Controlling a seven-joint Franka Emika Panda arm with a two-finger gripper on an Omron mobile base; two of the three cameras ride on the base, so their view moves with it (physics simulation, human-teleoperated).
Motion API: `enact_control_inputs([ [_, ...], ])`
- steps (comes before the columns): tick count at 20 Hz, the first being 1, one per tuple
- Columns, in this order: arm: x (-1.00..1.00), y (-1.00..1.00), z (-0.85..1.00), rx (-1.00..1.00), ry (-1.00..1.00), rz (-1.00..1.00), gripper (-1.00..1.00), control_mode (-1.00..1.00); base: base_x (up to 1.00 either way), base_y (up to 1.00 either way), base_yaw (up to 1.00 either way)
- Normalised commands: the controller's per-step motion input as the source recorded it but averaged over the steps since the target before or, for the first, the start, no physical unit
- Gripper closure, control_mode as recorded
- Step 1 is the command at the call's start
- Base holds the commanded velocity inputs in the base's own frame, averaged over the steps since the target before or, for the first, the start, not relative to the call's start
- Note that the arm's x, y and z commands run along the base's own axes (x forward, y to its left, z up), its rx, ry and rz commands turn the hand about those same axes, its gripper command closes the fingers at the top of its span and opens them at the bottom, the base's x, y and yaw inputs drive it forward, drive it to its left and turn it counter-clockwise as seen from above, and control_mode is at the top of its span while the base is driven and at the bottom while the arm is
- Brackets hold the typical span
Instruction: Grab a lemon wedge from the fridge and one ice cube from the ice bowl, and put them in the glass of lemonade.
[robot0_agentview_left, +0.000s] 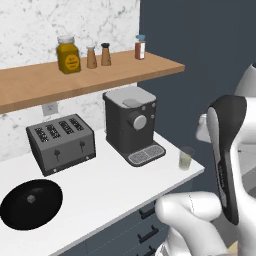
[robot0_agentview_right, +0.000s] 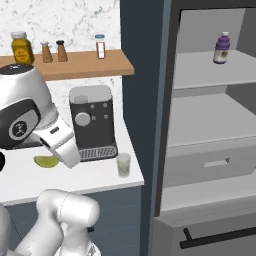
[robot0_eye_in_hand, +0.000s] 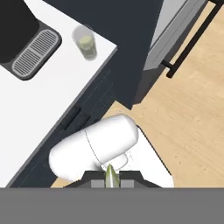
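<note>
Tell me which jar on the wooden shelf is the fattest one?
The yellow jar at the left end of the shelf. It is wide and full of yellow stuff; the two brown shakers and the red-labelled bottle are thin.

— Arm posture? 
— The white jointed arm with dark joints (robot0_agentview_left: 225, 155) rises from the base, elbow bent high, forearm angled down toward the right in the right base view.
— Gripper condition?
— The two-finger dark-tipped gripper (robot0_eye_in_hand: 111, 178) points downward, jaws drawn nearly together, pinching a small yellow-green curved lemon wedge (robot0_eye_in_hand: 111, 176) between the fingertips.
</note>
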Motion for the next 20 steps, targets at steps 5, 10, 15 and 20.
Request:
enact_control_inputs([
  [5, 0.93, -0.2, -0.84, -0.03, -0.02, -0.03, 1.0, -1.0, 0.0, 0.0, 0.0],
  [10, 0.96, -0.11, -0.53, -0.02, 0.0, -0.01, 1.0, -1.0, 0.0, 0.0, 0.0],
  [15, 0.99, -0.03, -0.04, 0.0, 0.0, -0.05, 1.0, -1.0, 0.0, 0.0, 0.0],
  [20, 0.84, -0.27, -0.36, 0.0, 0.02, -0.16, 1.0, -1.0, 0.0, 0.0, 0.0],
])
